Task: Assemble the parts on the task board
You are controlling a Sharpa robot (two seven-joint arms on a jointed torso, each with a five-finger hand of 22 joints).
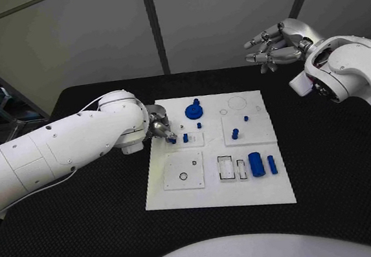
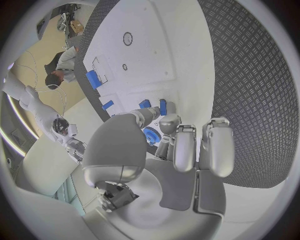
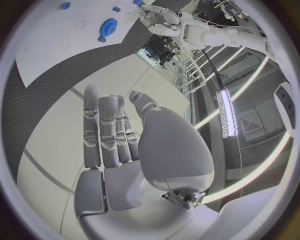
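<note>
The white task board lies in the middle of the black table. On it are a blue gear, several small blue pegs such as one at the right, a blue cylinder and a blue bar. My left hand hovers at the board's far left part, fingertips by a small blue part. In the left wrist view its thumb and fingers are apart, two blue pegs just beyond them and the gear partly hidden between them. My right hand is raised beyond the board's far right corner, its fingers spread and holding nothing.
The board has a round recess at the far right, a square plate with a small ring and a slotted plate at the front. Black table surrounds it. The right wrist view shows the gear and the left arm far off.
</note>
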